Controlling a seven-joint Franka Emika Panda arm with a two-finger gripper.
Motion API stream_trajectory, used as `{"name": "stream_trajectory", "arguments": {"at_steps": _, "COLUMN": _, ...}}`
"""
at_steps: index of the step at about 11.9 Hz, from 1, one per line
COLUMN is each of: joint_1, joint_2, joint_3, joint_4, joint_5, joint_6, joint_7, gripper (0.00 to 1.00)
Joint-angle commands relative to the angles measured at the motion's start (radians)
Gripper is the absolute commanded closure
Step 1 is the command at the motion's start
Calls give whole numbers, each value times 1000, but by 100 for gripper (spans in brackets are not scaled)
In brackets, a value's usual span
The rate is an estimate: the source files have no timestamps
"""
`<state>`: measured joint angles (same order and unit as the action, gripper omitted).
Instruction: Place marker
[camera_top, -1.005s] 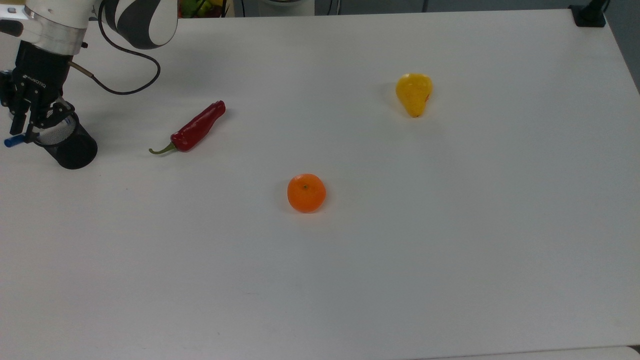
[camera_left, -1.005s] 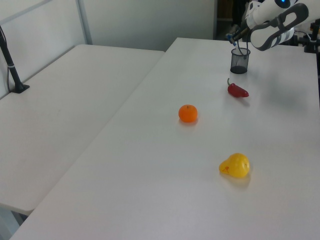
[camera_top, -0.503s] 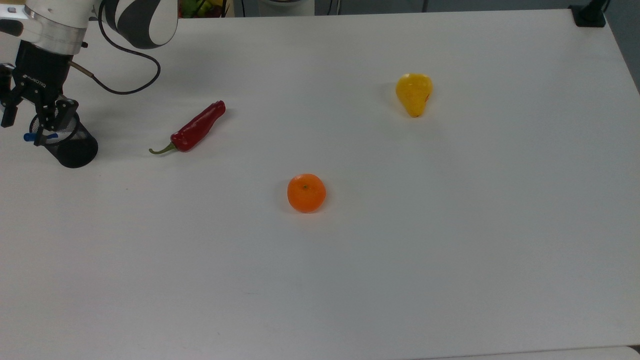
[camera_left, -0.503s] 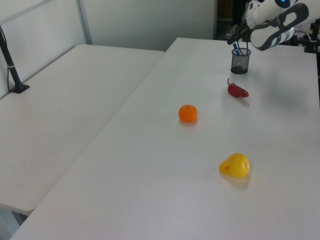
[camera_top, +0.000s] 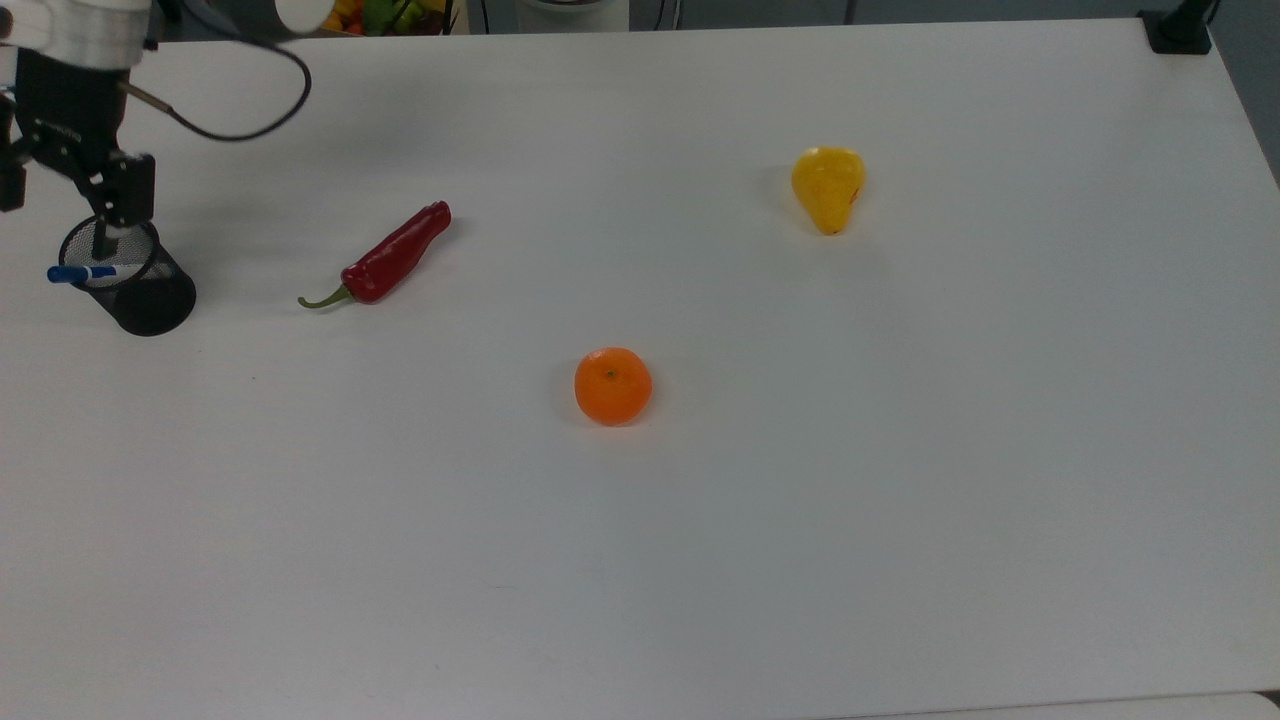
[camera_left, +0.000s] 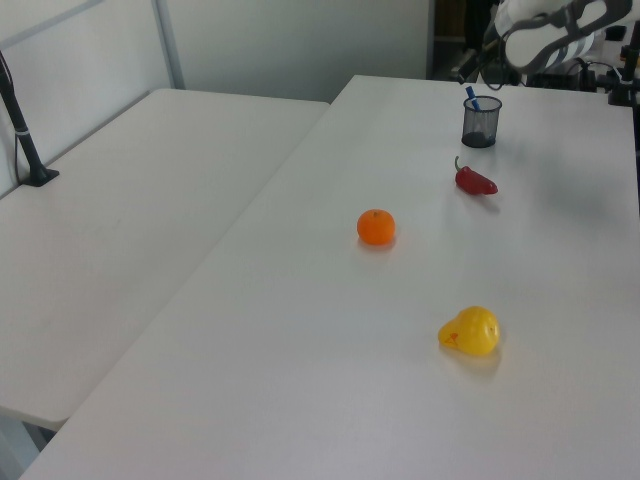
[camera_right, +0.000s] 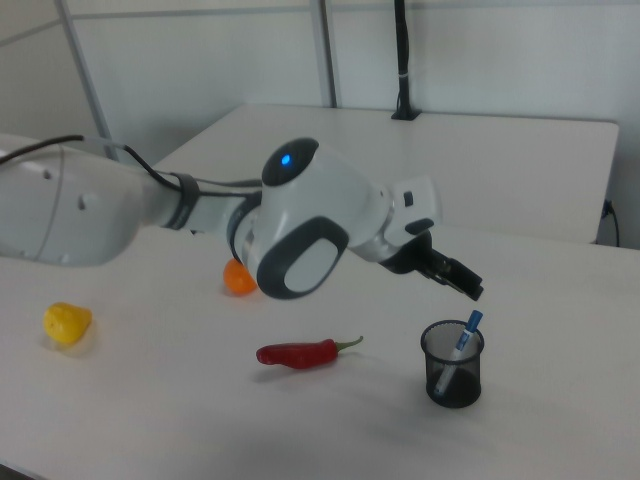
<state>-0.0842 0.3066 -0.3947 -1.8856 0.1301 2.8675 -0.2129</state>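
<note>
Blue-capped marker (camera_top: 82, 272): standing tilted inside the black mesh cup (camera_top: 140, 290).
My gripper (camera_top: 62, 190): above the cup, fingers spread wide, holding nothing.
Chili (camera_top: 385, 257): near the cup.

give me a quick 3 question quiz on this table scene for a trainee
1. True or false: the marker stands inside the black mesh cup.
2. Which item lies nearest the cup in the top view? A) orange B) red chili pepper C) yellow pear
3. Fill in: the gripper hangs ___ the cup, with its fingers spread.

Key
1. True; it leans on the rim, blue end up.
2. B
3. above, holding nothing
</note>
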Motion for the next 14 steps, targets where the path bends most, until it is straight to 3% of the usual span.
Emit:
{"name": "stream_trajectory", "arguments": {"at_steps": 1, "joint_1": 15, "joint_2": -135, "joint_3": 8, "joint_4": 54, "joint_5": 19, "joint_6": -334, "joint_7": 9, "gripper": 0}}
{"name": "stream_trajectory", "arguments": {"at_steps": 5, "joint_1": 15, "joint_2": -210, "joint_3": 25, "joint_4": 152, "joint_5": 20, "joint_6": -638, "joint_7": 70, "gripper": 0}}
{"name": "stream_trajectory", "arguments": {"at_steps": 7, "joint_1": 14, "joint_2": -251, "joint_3": 56, "joint_4": 192, "joint_5": 22, "joint_6": -767, "joint_7": 166, "gripper": 0}}
{"name": "stream_trajectory", "arguments": {"at_steps": 9, "joint_1": 14, "joint_2": -288, "joint_3": 105, "joint_4": 239, "joint_5": 22, "joint_6": -902, "joint_7": 260, "gripper": 0}}
{"name": "stream_trajectory", "arguments": {"at_steps": 12, "joint_1": 14, "joint_2": -316, "joint_3": 184, "joint_4": 284, "joint_5": 22, "joint_6": -1037, "joint_7": 296, "gripper": 0}}
{"name": "stream_trajectory", "arguments": {"at_steps": 14, "joint_1": 6, "joint_2": -336, "joint_3": 281, "joint_4": 295, "joint_5": 19, "joint_6": -1097, "joint_7": 341, "gripper": 0}}
